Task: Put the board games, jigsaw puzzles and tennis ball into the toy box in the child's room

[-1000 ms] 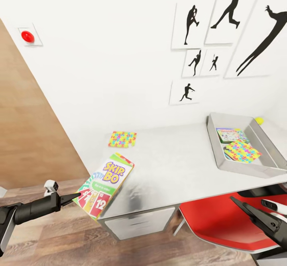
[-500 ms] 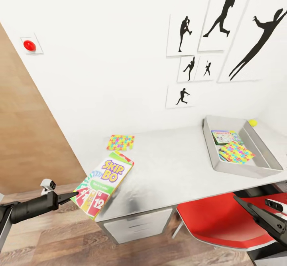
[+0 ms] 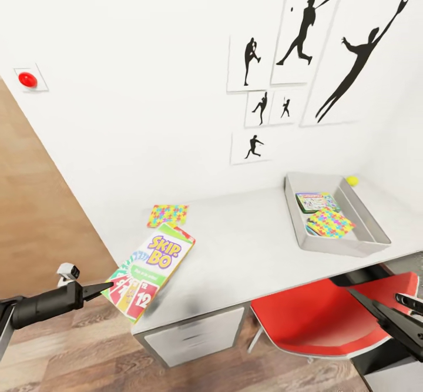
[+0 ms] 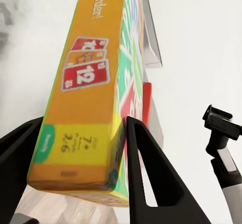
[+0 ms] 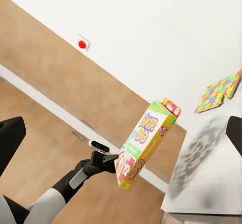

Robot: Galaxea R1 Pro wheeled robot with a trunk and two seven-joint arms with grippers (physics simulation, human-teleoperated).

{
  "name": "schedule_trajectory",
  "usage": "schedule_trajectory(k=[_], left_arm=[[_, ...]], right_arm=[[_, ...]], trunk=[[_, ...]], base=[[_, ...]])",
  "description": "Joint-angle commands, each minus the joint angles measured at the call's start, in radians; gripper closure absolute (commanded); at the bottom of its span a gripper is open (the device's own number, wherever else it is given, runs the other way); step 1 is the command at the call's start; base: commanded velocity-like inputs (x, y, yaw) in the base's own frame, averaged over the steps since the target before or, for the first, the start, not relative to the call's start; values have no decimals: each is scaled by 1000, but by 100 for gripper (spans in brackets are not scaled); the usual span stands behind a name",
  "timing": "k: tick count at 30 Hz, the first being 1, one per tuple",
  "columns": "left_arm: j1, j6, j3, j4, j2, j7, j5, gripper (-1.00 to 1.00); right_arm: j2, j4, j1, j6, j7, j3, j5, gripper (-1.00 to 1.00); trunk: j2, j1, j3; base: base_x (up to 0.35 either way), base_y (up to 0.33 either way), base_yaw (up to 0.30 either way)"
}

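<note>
Left wrist view: Skip-Bo board game [image 4: 83,98] is pinched by left gripper [image 4: 75,148]; right gripper [image 3: 385,315] spread, nothing held.

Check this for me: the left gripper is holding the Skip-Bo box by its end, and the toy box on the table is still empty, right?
Not quite. The left gripper does hold the Skip-Bo box by its end, but the toy box is not empty: the head view shows a board game and a jigsaw puzzle already lying inside it.

White wall [image 3: 147,86] — wood floor [image 3: 70,345], red chair [image 3: 311,315].
</note>
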Motion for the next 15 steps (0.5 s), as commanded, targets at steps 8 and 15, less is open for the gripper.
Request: schedule_trajectory(k=[8, 15], left_arm=[[0, 10, 0, 0, 21, -4, 0, 100], [1, 10, 0, 0, 35, -4, 0, 100]], right_arm=[[0, 0, 1, 8, 9, -5, -3, -100], [0, 1, 1, 8, 10, -5, -2, -100]], trunk=[[41, -22, 30], [41, -22, 42]], base=[[0, 0, -152], [0, 0, -152]])
